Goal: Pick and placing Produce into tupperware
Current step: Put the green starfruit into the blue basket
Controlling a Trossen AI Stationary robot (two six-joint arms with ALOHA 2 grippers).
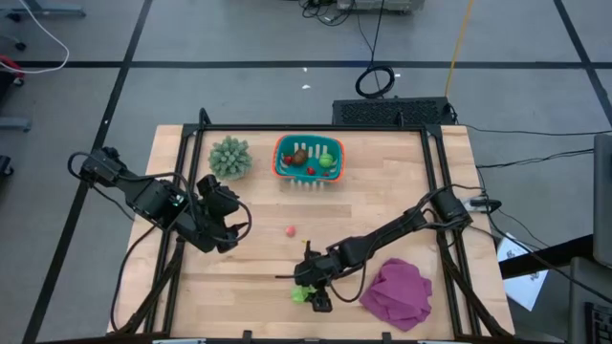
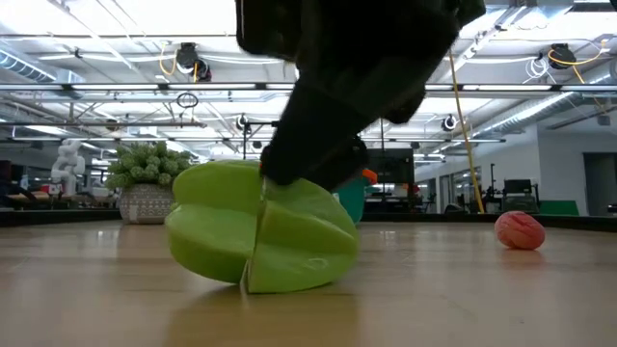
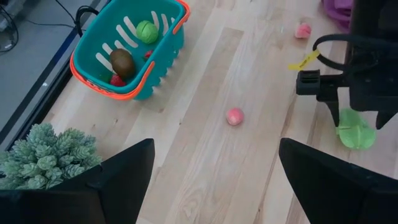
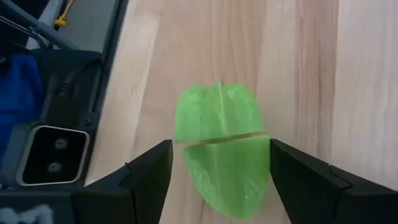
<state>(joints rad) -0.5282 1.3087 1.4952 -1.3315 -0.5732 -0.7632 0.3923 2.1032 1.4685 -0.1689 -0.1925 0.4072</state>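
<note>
Left gripper (image 1: pixel 222 222) hovers over the counter's (image 1: pixel 382 182) left side, jaws apart and empty. The tub (image 1: pixel 309 158) sits at the back. Right gripper (image 4: pixel 217 165) — jaws spread — straddles a green fruit (image 4: pixel 222 155) near the front edge.

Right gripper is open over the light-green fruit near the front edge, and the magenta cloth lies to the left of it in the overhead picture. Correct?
Not quite. In the high view the magenta cloth lies to the right of the light-green fruit, not the left. The rest holds: the right gripper is open, its fingers either side of that fruit near the front edge.
</note>
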